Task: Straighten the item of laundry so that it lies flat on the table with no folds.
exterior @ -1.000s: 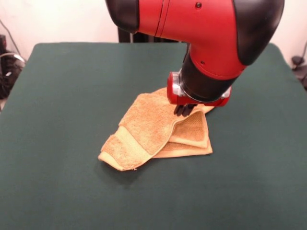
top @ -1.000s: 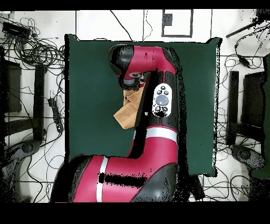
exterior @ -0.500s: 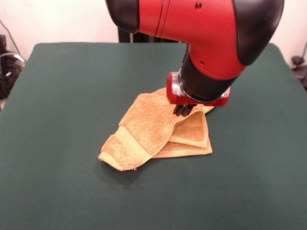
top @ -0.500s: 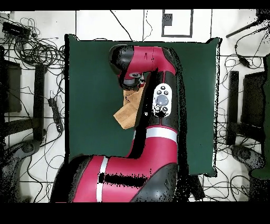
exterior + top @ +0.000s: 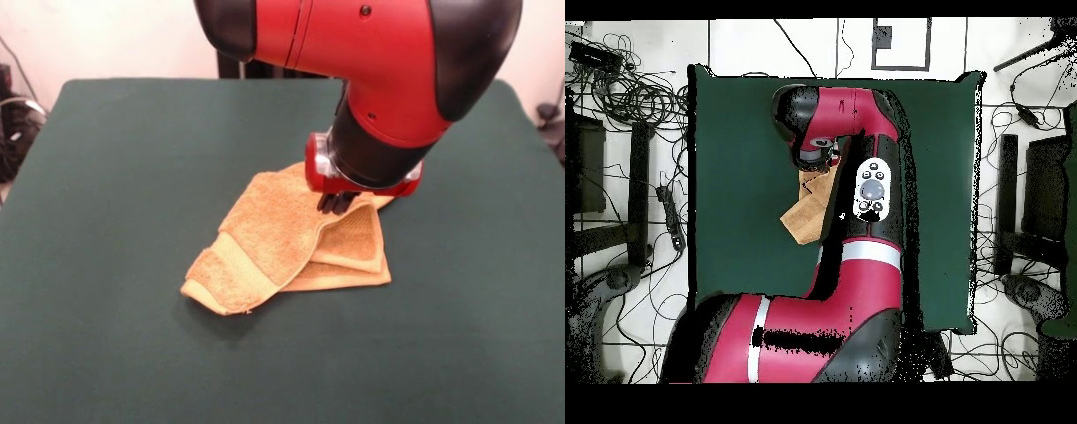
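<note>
Holding its dark tips above the folded towel (image 5: 282,243), the gripper (image 5: 338,203) is looking narrow, though whether it is pinching cloth I cannot tell. Spreading below it on the green surface (image 5: 106,177), the soft, light terry is likely to drape; take a free corner

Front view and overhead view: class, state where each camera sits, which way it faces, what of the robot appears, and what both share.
Front view: across the table, facing the robot; the arm descends from above, claw at the folded towel.
Overhead view: above, looking straight down; the arm covers most of the towel.
Shared: towel, table, arm.
</note>
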Controlling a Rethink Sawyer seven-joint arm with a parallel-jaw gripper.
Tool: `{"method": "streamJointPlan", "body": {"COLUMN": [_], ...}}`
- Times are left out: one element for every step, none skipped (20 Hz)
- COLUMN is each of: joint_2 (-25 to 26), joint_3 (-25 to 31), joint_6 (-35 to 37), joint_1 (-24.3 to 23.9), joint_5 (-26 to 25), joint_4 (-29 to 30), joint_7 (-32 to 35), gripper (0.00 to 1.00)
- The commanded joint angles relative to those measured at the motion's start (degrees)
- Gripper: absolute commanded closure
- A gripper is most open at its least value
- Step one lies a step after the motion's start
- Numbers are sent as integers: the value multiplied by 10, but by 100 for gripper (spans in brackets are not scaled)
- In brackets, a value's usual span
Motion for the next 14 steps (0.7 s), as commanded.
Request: {"method": "streamJointPlan", "body": {"joint_2": [-18, -19, -20, -20, -20, -20, -20, -21, -22, -22, -22, -22, -22, -22], "joint_3": [58, 59, 60, 60, 60, 60, 61, 62, 63, 63, 64, 64, 63, 63], "joint_6": [-51, -57, -61, -64, -64, -65, -68, -72, -74, -76, -77, -77, -76, -76], "joint_1": [8, 6, 6, 5, 5, 4, 3, 2, 2, 1, 0, 0, 1, 1], "joint_5": [4, 4, 4, 3, 3, 2, 2, 2, 2, 3, 2, 2, 1, 1], "joint_4": [71, 75, 77, 79, 79, 80, 82, 85, 87, 89, 89, 88, 88, 87], "joint_7": [3, 2, 1, 0, -1, -2, -3, -3, -4, -5, -7, -8, -9, -9], "gripper": [100, 100, 100, 100, 100, 100, 100, 100, 100, 100, 100, 100, 100, 100]}}
